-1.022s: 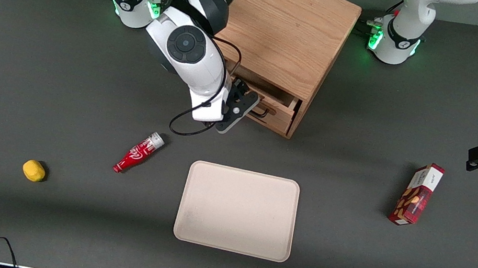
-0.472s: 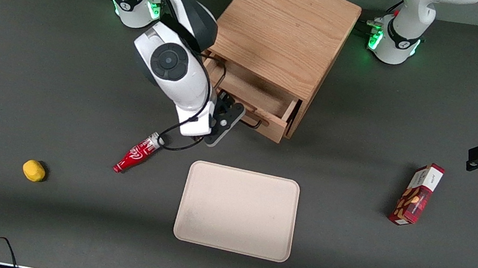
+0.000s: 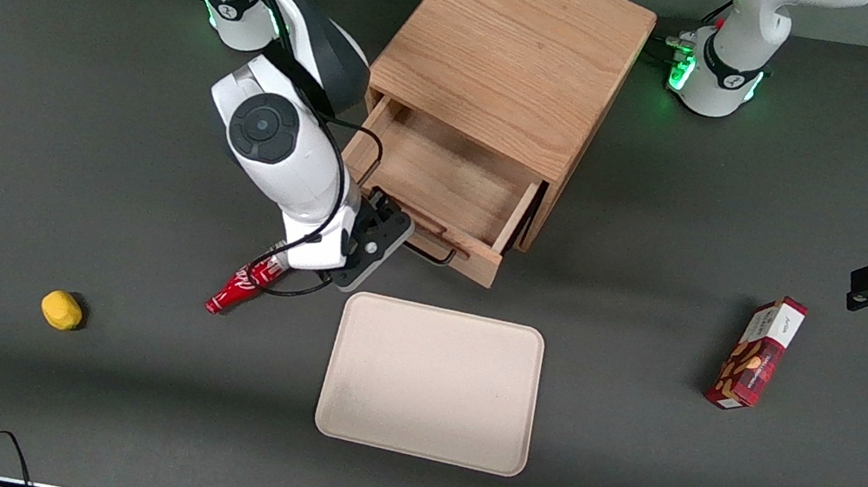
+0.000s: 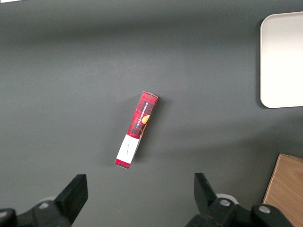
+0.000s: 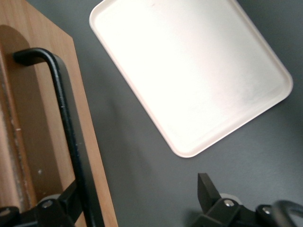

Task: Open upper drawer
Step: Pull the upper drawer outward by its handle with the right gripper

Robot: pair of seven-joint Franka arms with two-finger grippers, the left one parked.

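The upper drawer (image 3: 444, 183) of the oak cabinet (image 3: 510, 53) stands drawn out toward the front camera, its bare wooden inside showing. Its thin black wire handle (image 3: 432, 254) sits on the drawer front, nearest the camera. My right gripper (image 3: 394, 230) is at the handle's end toward the working arm. In the right wrist view the gripper (image 5: 137, 198) is open: one finger (image 5: 66, 201) sits between the handle (image 5: 66, 118) and the drawer front (image 5: 28, 118), the other finger (image 5: 207, 189) is far apart over the grey table. The lowermost drawer is hidden.
A beige tray (image 3: 430, 384) lies just nearer the camera than the drawer, and shows in the right wrist view (image 5: 189, 71). A red bottle (image 3: 242, 286) lies by my wrist, a yellow lump (image 3: 61, 310) farther off. A red box (image 3: 760, 353) lies toward the parked arm's end.
The drawer has slid out of the cabinet toward the front camera, from a narrow gap to well open. My gripper moved with the handle, nearer the tray and the red bottle.
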